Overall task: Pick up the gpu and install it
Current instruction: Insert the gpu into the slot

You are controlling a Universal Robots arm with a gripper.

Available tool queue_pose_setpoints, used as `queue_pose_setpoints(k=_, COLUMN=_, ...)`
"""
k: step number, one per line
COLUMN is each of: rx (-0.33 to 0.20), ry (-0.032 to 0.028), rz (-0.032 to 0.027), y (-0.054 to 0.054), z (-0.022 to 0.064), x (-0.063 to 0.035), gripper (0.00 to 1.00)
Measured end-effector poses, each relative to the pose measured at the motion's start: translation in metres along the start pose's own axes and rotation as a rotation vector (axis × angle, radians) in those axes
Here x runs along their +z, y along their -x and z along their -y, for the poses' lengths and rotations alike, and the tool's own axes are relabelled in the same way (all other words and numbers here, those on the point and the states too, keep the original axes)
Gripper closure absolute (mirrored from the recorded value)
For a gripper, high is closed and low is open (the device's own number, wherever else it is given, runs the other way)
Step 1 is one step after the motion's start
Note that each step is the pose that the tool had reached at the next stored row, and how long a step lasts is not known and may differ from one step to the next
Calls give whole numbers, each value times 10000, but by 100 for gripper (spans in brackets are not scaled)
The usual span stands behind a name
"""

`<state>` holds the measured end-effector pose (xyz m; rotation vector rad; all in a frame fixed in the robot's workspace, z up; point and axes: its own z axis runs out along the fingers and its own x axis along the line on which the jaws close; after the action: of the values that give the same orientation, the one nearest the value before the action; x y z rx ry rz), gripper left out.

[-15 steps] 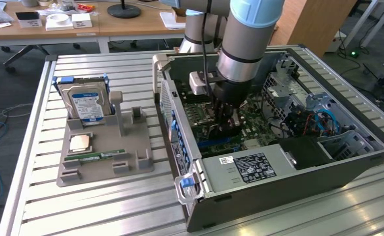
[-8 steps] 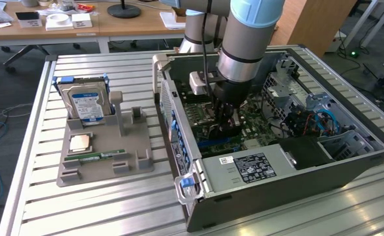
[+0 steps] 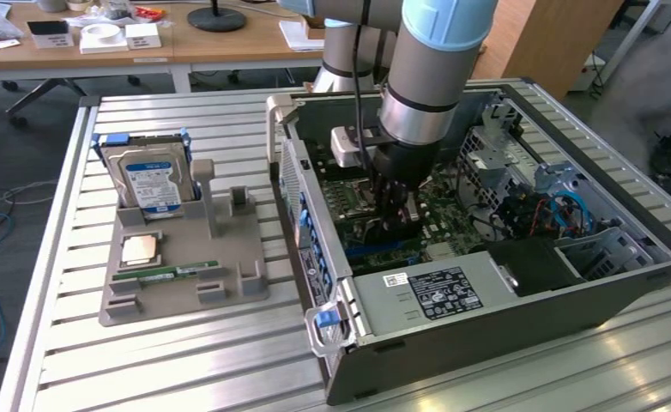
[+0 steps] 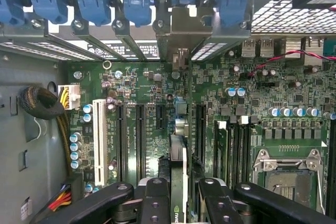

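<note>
Closest to the wrist camera, the black end effector (image 4: 181, 200) has its fingers (image 4: 155, 203) pinched on the gpu (image 4: 178, 177). The gpu stands on edge between them and points toward the rear wall of the computer case (image 3: 485, 326). That case lies open on the slatted counter (image 3: 198, 360), and the exterior view places the arm's tip deep inside it, low over the motherboard (image 4: 142, 82). The card hides whatever socket lies under it, so I cannot tell whether its connector edge has met a socket at all. The main hazard, as I judge it, is misalignment. Black expansion slots (image 4: 140, 135) run in parallel close to either side of the card, and a small sideways offset or tilt would press the connector edge onto bare board, not into a socket. Pushing down in that state could bend the card or make it slip in a grip that holds only its upper edge. The metal bracket end is a second risk: it must pass the frame below the blue retention clips (image 4: 94, 3) at the case's rear wall, and catching there would lever the card crooked. Small capacitors (image 4: 86, 108) stand near the slots and could be struck. A red and black wire pair (image 4: 273, 59) crosses the board farther along the rear wall and looks less exposed.
</note>
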<state>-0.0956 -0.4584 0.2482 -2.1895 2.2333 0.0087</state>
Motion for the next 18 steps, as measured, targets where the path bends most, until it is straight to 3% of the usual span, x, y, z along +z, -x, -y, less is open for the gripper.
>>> queue_pose_setpoints(k=18, rx=0, ry=1, rz=-7, y=0, z=-1, x=25, gripper=74)
